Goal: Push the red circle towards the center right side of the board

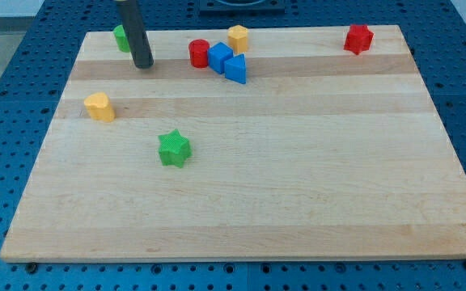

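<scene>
At the view's left a yellow heart-shaped block (98, 107) sits alone near the board's edge, and a green block (120, 37), its shape hidden, stands at the top edge partly behind the dark rod. The rod has no jaws to spread or press together; it is a plain stick, and my tip (143, 65) rests on the wood just right of that green block, touching nothing and holding nothing. Lower down lies a green star (174, 149), well apart from everything. To the tip's right, near the view's top, is the red circle (199, 53), a short cylinder that looks light, rigid and smooth-sided, so it will likely slide easily on the wooden board (241, 210) but may roll off the tip if struck off-centre. It cannot be taken hold of, only shoved, and its open left face, the side toward the tip, is the place to press. That is awkward, because a blue cube (219, 57) touches its right side, a blue triangular block (236, 69) sits just beyond, and a yellow hexagonal block (238, 38) crowds in above; a straight shove rightward would probably carry the cluster along. The centre and right of the board lie open, with a red star (359, 38) only in the top right corner, so there is plenty of room short of the right edge.
</scene>
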Action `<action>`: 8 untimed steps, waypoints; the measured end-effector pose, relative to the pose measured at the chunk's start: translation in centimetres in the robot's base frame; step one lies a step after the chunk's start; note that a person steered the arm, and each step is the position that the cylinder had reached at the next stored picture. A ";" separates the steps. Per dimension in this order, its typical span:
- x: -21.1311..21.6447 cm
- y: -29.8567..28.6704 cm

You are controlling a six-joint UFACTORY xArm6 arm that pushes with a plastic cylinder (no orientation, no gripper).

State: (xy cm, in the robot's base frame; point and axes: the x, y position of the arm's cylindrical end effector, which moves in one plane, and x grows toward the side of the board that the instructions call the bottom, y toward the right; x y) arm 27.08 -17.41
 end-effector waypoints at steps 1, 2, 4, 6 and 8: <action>-2.4 0.3; -3.6 2.5; -4.6 7.2; -2.9 9.6; 2.6 9.5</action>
State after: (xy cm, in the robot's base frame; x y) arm 29.71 -7.87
